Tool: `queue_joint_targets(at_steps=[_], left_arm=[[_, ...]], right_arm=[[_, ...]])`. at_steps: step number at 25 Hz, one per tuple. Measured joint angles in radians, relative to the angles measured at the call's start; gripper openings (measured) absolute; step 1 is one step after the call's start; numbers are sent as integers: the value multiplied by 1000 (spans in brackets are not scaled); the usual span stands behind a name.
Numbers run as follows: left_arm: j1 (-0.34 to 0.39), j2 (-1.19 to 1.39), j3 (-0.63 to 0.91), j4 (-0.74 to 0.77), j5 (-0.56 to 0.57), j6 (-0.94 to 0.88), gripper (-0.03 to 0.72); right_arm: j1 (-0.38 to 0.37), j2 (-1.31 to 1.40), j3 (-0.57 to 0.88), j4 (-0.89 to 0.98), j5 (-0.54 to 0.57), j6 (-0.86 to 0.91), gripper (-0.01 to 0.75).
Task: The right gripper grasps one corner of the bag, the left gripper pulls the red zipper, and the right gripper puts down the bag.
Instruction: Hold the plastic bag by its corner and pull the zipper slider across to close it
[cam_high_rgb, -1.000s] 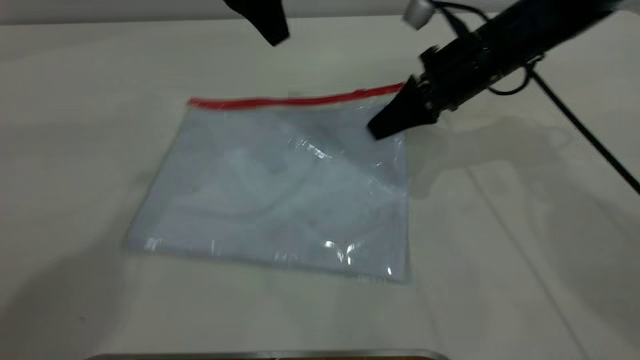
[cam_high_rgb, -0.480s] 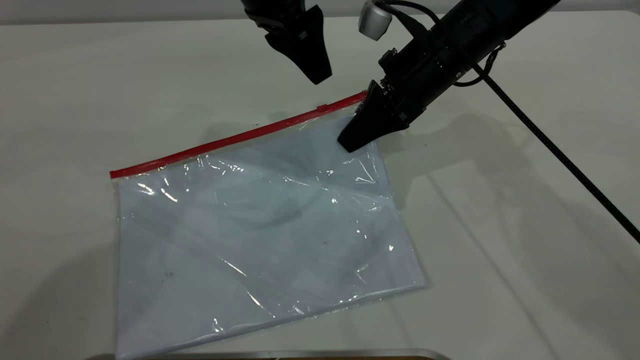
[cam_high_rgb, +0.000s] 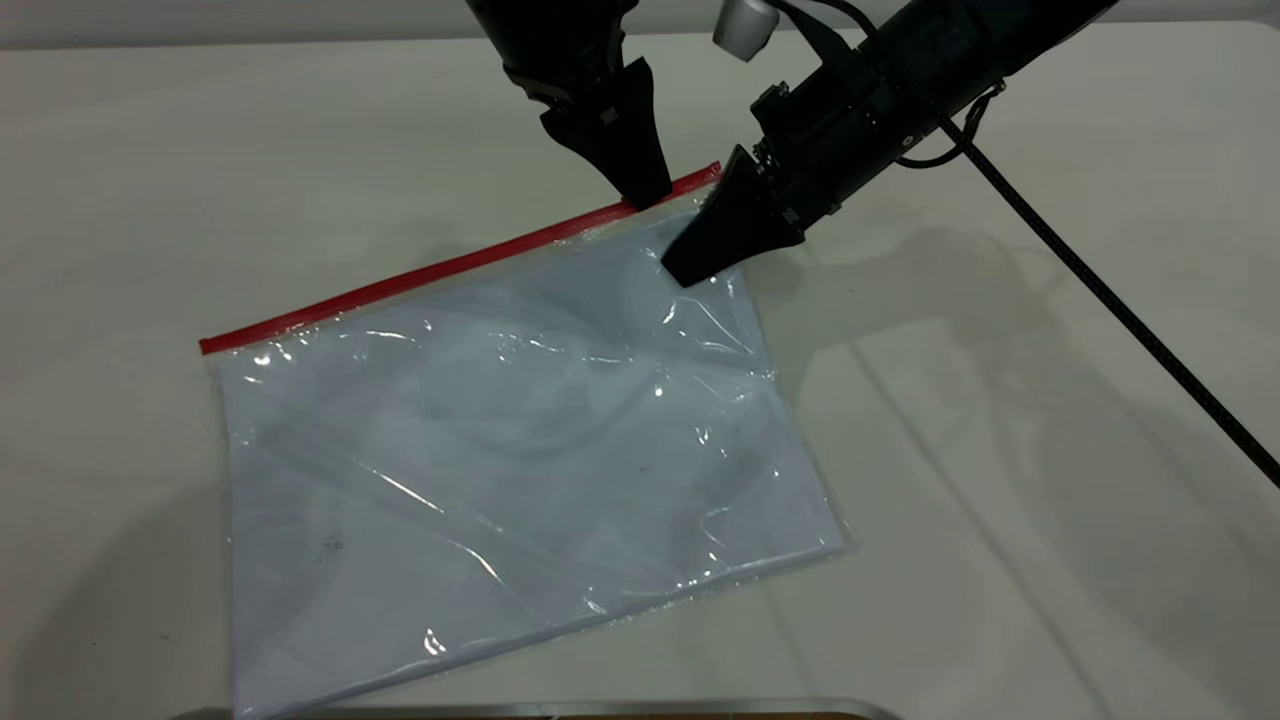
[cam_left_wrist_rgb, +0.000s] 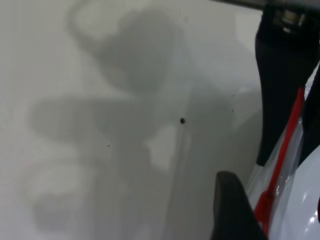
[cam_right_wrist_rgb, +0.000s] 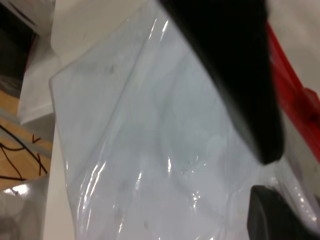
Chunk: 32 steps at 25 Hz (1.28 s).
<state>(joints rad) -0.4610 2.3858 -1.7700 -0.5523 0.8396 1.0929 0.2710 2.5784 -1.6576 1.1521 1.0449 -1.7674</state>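
The bag (cam_high_rgb: 500, 450), a clear pouch with white sheets inside, lies on the white table. Its far right corner (cam_high_rgb: 712, 172) is raised. My right gripper (cam_high_rgb: 690, 265) is shut on the bag just below that corner, one jaw over the plastic and one under it, as the right wrist view (cam_right_wrist_rgb: 270, 175) shows. The red zipper (cam_high_rgb: 450, 268) runs along the far edge. My left gripper (cam_high_rgb: 650, 195) has its tips down on the zipper near the held corner. In the left wrist view one finger (cam_left_wrist_rgb: 232, 210) stands beside the red slider tab (cam_left_wrist_rgb: 265, 205); the gripper looks open.
The right arm's black cable (cam_high_rgb: 1100, 290) trails across the table to the right. A metal rim (cam_high_rgb: 560, 708) runs along the near table edge. The bag's near left corner reaches that edge.
The left gripper has come down from above the table onto the zipper next to the right gripper. The right gripper has kept hold and drawn the corner slightly left and up.
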Motion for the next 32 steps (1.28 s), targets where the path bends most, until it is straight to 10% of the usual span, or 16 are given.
queue_joint_targets(at_steps=[23,32], left_arm=[[-1,20,0,1,7,7,264],[-1,20,-1,3,7,14,53]], right_arm=[[0,0,0,14,1,-5,33],[0,0,0,7,2,-4,33]])
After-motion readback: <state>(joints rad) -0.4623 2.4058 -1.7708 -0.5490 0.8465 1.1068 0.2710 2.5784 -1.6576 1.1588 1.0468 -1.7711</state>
